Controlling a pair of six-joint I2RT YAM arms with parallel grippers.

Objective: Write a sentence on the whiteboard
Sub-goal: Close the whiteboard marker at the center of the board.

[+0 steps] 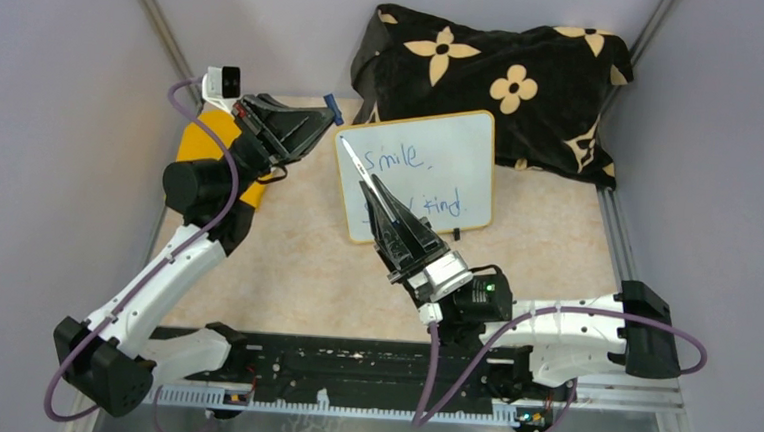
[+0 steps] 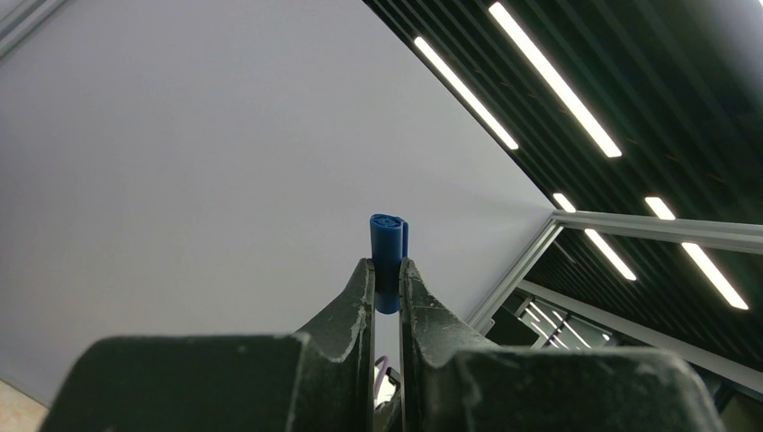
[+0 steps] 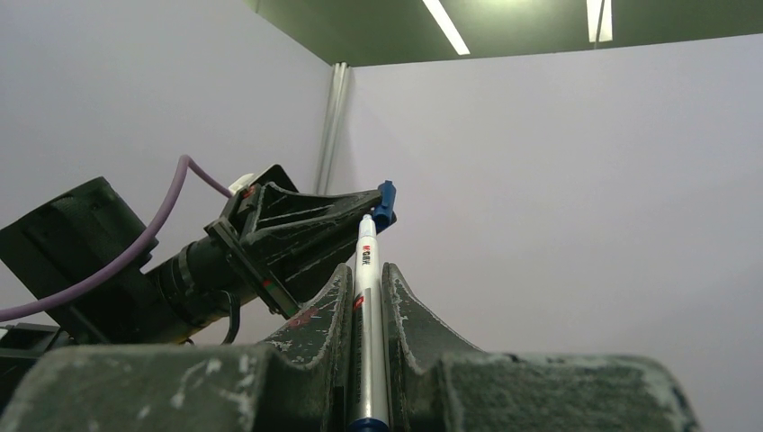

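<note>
The whiteboard with its yellow-orange rim stands tilted against the black flowered cloth. The sentence is in blue: "Smile," above and "kind." below, with the word between them hidden behind my right gripper. My right gripper is shut on a white marker and holds it in front of the board's left side, tip up-left; the marker also shows in the right wrist view. My left gripper is shut on the blue marker cap, just off the board's top-left corner. The cap sits between the left jaws.
An orange object lies under the left arm at the table's left side. Grey walls enclose the table on the left, back and right. The arms' black base rail runs along the near edge.
</note>
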